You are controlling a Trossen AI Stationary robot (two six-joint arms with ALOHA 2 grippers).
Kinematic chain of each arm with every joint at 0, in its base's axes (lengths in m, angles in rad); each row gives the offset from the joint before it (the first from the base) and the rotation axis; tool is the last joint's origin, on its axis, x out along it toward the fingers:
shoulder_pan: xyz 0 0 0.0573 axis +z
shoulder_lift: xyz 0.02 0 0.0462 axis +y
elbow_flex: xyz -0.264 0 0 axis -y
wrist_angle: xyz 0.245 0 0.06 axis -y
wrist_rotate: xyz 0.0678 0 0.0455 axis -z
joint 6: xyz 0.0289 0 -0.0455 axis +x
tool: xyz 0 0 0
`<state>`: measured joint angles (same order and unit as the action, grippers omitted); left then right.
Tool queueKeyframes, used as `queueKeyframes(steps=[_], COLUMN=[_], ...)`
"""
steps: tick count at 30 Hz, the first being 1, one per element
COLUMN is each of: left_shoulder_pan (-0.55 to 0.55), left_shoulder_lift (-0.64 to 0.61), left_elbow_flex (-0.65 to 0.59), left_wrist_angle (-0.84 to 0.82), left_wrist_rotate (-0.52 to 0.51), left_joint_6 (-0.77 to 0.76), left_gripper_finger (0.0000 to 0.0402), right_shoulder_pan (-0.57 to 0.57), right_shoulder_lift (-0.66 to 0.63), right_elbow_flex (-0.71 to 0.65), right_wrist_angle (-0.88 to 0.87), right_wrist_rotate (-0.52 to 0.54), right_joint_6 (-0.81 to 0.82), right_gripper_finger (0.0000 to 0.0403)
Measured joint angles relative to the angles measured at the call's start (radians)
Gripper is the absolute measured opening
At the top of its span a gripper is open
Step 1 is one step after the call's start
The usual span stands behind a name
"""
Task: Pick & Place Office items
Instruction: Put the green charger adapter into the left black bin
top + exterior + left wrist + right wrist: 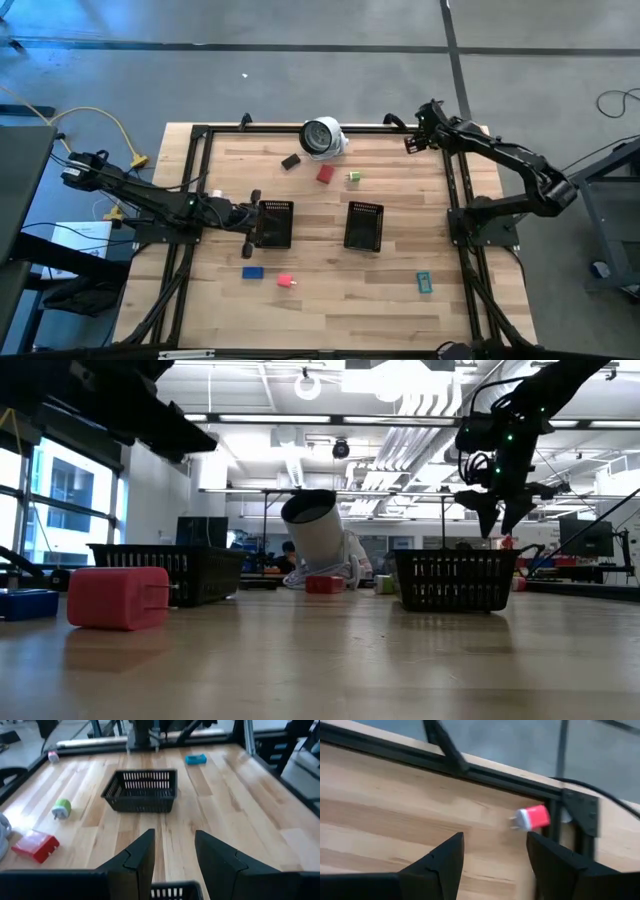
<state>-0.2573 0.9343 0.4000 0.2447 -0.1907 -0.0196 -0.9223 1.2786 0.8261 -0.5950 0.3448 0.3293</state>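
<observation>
1. We hold our left tool (254, 222) high at the near edge of the left tray (275, 224), jaws apart and empty, probably placed for a drop or a fresh reach.
2. Our right tool (411, 143) hangs over the counter's (330, 290) far right corner, jaws parted, nothing between them, with a red-and-white piece (532, 817) lying ahead of it.
3. The office items lie loose on the counter: red (324, 174), green (353, 178), dark (291, 161), blue (252, 271), pink (285, 282), teal (424, 283).
4. The right tray (364, 226) looks empty, so we judge sorting has barely begun.
</observation>
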Motion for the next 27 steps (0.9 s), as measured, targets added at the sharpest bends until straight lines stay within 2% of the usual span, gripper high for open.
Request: queueKeyframes(steps=[11, 16, 22, 27], left_shoulder_pan=[0.001, 0.001, 0.041, 0.096], left_shoulder_lift=[0.108, 0.119, 0.119, 0.129], left_elbow_flex=[0.0, 0.0, 0.0, 0.0], left_wrist_angle=[0.078, 0.139, 0.176, 0.178], left_wrist_rotate=[0.017, 0.017, 0.06, 0.127], left_joint_6=[-0.005, 0.032, 0.04, 0.009], left_gripper_finger=[0.0135, 0.0135, 0.0135, 0.0135], right_shoulder_pan=[-0.007, -0.007, -0.003, -0.057], right_shoulder_lift=[0.001, 0.003, 0.061, 0.167], right_elbow_flex=[0.0, 0.0, 0.002, 0.091], right_wrist_angle=[0.141, 0.335, 0.577, 0.433], right_wrist_rotate=[-0.163, -0.188, -0.093, -0.024], right_joint_6=[0.019, 0.044, 0.027, -0.014], right_gripper_finger=[0.0203, 0.0203, 0.0203, 0.0203])
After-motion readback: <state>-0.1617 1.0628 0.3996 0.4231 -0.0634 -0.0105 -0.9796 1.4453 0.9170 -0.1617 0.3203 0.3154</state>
